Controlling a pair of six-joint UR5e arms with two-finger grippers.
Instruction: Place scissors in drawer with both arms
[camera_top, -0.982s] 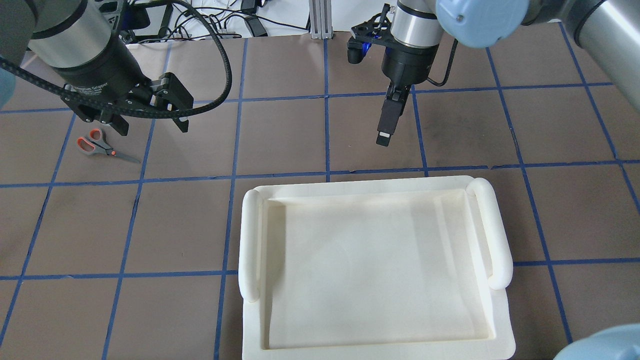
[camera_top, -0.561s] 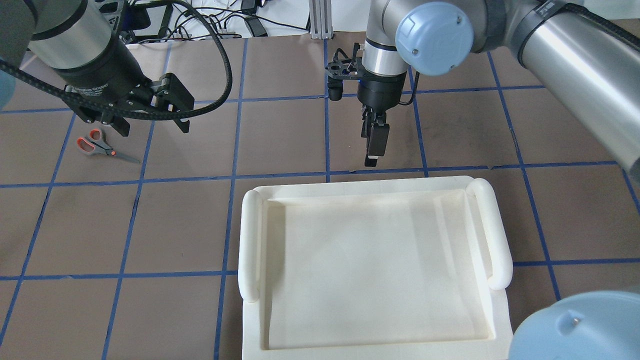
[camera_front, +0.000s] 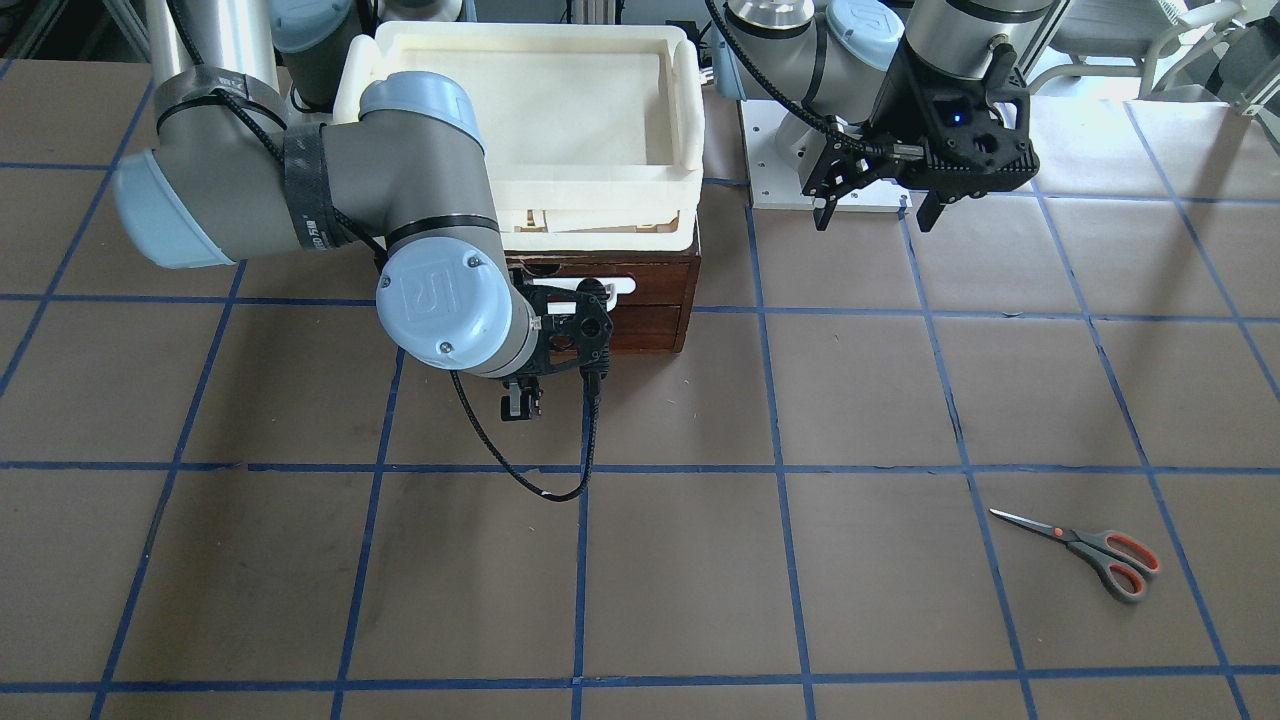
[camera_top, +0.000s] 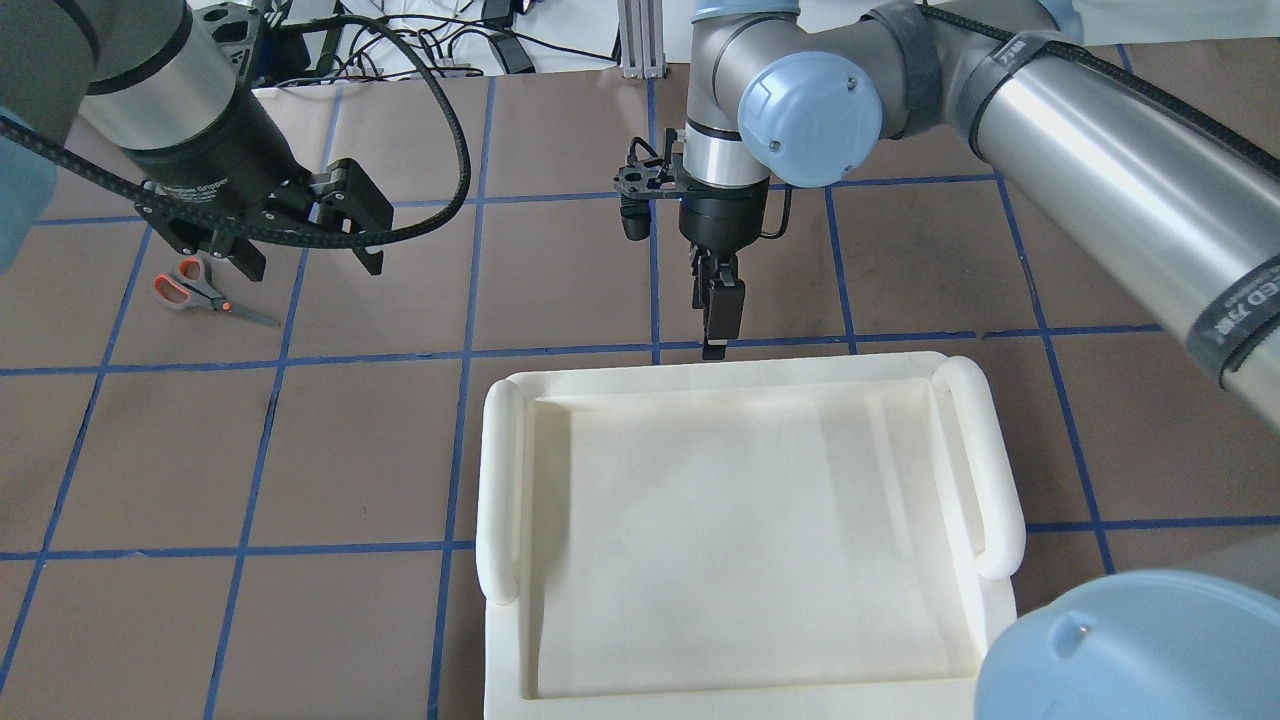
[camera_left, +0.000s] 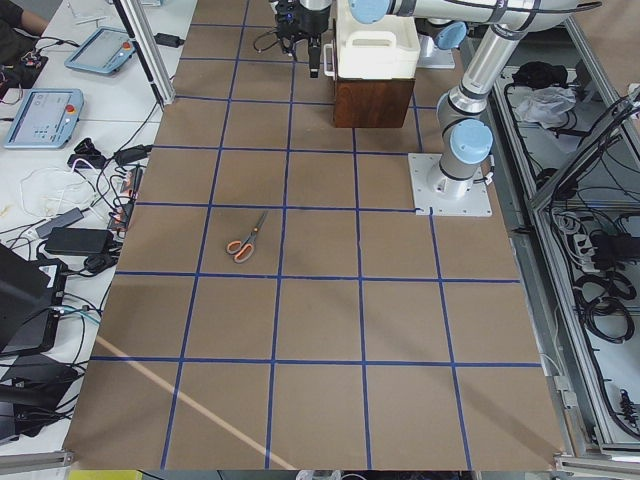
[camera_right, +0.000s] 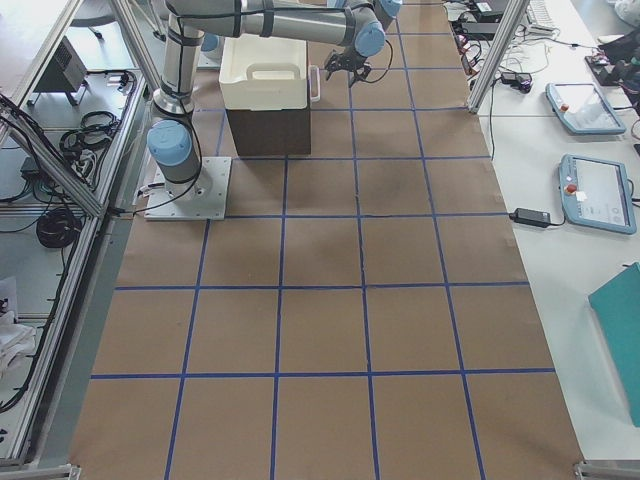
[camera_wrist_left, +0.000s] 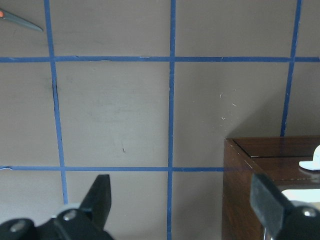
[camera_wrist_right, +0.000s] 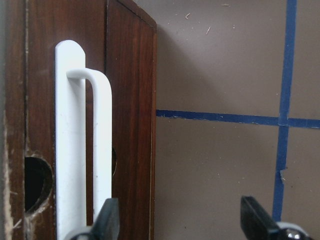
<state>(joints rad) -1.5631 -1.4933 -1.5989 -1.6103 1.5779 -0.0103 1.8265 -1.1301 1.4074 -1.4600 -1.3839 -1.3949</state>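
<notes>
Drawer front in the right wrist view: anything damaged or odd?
The drawer has a round hole beside its white handle, with pale chipped wood along the nearby edge. The handle looks intact.

a robotics lab: teach pendants (camera_right: 597, 193), cable bundles (camera_left: 600, 300) and aluminium framing (camera_right: 494, 60) flank the blue-taped table (camera_left: 320, 320).

Scissors: grey-handled pair with orange-red loops (camera_front: 1085, 548), flat on the brown table (camera_front: 700, 580).
Drawer: dark-brown wooden drawer (camera_front: 652, 322), closed, under a cream-white tray (camera_front: 690, 100).
Right gripper (camera_front: 597, 300): at the drawer front.
Left gripper (camera_front: 873, 212): fingers spread, raised.
</notes>
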